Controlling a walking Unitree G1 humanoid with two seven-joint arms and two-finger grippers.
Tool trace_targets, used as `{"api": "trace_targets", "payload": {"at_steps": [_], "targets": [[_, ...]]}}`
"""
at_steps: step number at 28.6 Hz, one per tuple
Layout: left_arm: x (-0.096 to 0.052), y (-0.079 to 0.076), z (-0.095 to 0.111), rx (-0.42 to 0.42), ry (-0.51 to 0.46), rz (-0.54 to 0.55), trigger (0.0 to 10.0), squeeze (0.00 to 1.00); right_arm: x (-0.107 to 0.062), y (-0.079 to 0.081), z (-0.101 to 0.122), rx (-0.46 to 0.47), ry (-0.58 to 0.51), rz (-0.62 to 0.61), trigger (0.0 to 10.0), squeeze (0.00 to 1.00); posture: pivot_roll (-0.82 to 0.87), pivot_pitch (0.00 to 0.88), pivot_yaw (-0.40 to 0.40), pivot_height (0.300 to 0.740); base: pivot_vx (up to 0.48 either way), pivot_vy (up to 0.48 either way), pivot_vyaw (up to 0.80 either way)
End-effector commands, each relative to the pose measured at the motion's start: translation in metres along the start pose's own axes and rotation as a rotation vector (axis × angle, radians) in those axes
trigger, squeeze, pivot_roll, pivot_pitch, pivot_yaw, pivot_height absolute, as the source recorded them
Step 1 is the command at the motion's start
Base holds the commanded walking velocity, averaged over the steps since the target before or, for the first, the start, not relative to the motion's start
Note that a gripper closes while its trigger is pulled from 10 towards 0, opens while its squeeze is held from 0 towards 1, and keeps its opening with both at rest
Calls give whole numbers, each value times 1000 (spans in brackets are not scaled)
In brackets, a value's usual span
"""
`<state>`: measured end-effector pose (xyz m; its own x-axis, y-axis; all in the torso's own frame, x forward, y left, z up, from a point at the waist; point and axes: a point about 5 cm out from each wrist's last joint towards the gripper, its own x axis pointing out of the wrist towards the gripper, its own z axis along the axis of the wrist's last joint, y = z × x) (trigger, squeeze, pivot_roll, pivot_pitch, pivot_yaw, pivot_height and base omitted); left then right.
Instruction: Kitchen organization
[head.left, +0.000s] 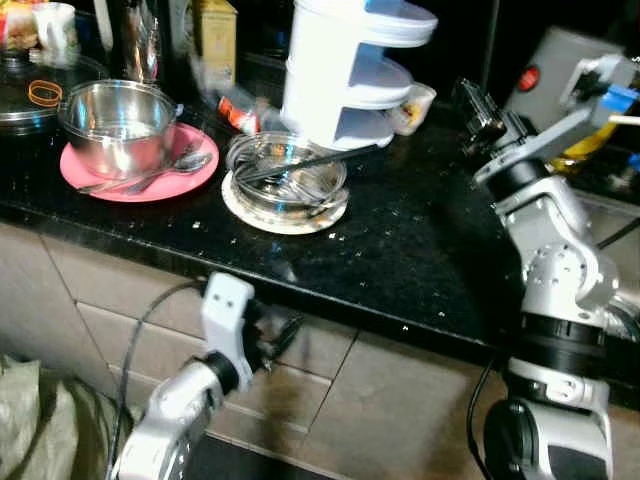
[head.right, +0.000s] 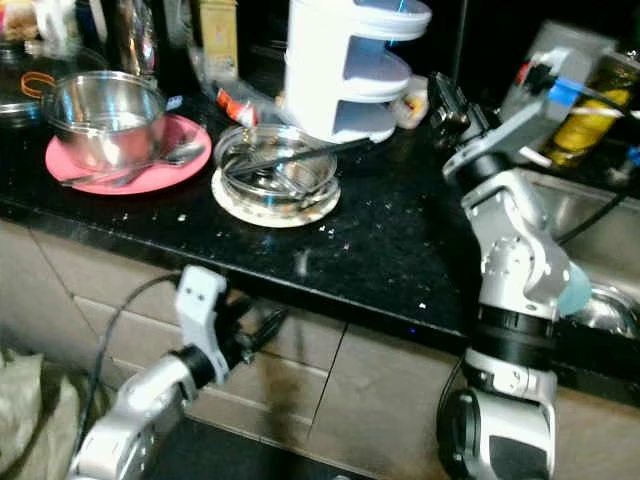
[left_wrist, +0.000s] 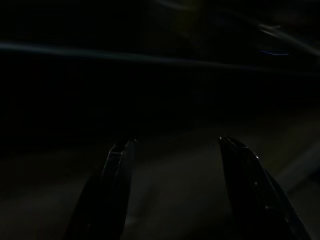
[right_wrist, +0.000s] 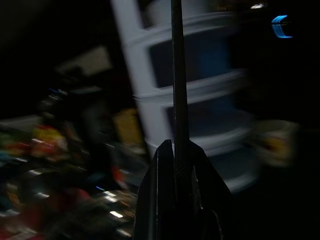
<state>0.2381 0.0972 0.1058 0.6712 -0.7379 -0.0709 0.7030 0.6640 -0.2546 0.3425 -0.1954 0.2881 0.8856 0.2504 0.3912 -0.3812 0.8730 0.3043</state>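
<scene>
Utensil (right_wrist: 179, 90), thin, dark and rod-like, is clamped between the closed fingers of the right end effector (right_wrist: 181, 150), projecting straight ahead of it; held raised, probably for carrying clear of the counter (head.left: 400, 240). Just beyond its tip stands a white tiered rack (head.left: 350, 70), the nearest obstacle. Below and to the end effector's left, a glass bowl (head.left: 287, 175) on a small plate holds more utensils; further left, a steel pot (head.left: 118, 125) on a pink plate (head.left: 140, 180). Left end effector (head.left: 285, 335) is moving below the counter edge, fingers apart.
</scene>
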Motion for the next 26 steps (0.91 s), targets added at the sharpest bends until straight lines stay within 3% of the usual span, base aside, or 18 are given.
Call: {"api": "trace_targets", "payload": {"at_steps": [1,5,8,10,12,20,23,26], "targets": [[0,-11,-1,-43,27,-112,10000,0,-1,-2,4,-24,-6,-18,10000,0,132,26,-167,740,0,0,0],[-12,-31,2,-134,87,-330,10000,0,-2,-2,1,-46,14,-30,10000,0,131,27,-165,740,0,0,0],[-15,-33,2,-150,99,-358,10000,0,-2,-3,1,-54,20,-33,10000,0,132,27,-164,740,0,0,0],[-26,-40,2,-188,158,-471,10000,0,-2,-3,-1,-59,27,-40,10000,0,133,28,-166,740,0,0,0],[-30,-43,2,-208,176,-506,10000,0,-1,-3,-1,-59,29,-41,10000,0,136,31,-166,740,0,0,0],[-28,-40,5,-208,183,-497,10000,0,1,-6,-8,-125,74,-81,10000,0,135,29,-166,740,0,0,0],[-26,-42,3,-228,195,-496,10000,0,1,-23,-19,-274,184,-227,10000,0,133,29,-166,740,0,0,-533],[-25,-41,3,-233,186,-475,10000,0,0,-30,-19,-295,201,-271,10000,0,135,30,-167,740,0,0,-800]]}}
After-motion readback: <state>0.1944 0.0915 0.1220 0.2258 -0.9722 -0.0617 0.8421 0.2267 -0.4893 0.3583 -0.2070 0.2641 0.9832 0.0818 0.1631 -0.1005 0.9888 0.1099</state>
